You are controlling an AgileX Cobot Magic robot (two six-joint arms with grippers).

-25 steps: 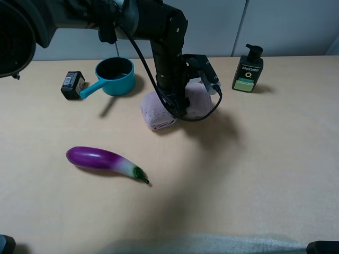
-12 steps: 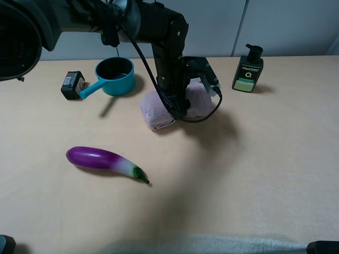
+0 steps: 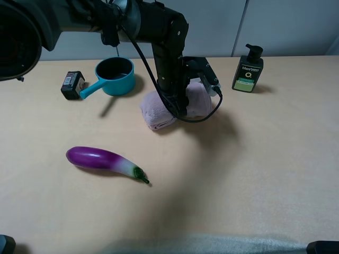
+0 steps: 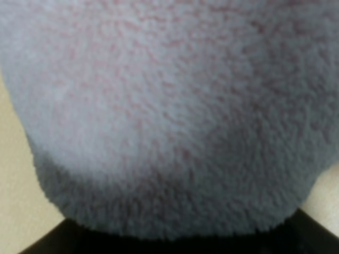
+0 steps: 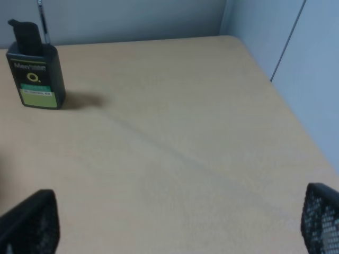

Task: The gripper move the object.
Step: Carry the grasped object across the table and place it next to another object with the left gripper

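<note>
The rolled pale pink-mauve fluffy towel (image 3: 197,98) lies on the table right of the blue pan. My left gripper (image 3: 179,106) comes down from above onto the towel's middle, with black cables looping round its front. The arm hides the fingers, and the towel looks pinched in where they sit. The towel's pile (image 4: 169,116) fills the left wrist view. My right gripper (image 5: 175,227) is open and empty over bare table, its dark fingertips (image 5: 29,222) wide apart, far from the towel.
A blue saucepan (image 3: 114,75) and a small black box (image 3: 72,84) stand at the back left. A dark soap bottle (image 3: 247,69) stands at the back right, also in the right wrist view (image 5: 34,71). A purple eggplant (image 3: 103,161) lies front left.
The left arm has shifted very slightly over the towel. The towel and the other things have not moved.
</note>
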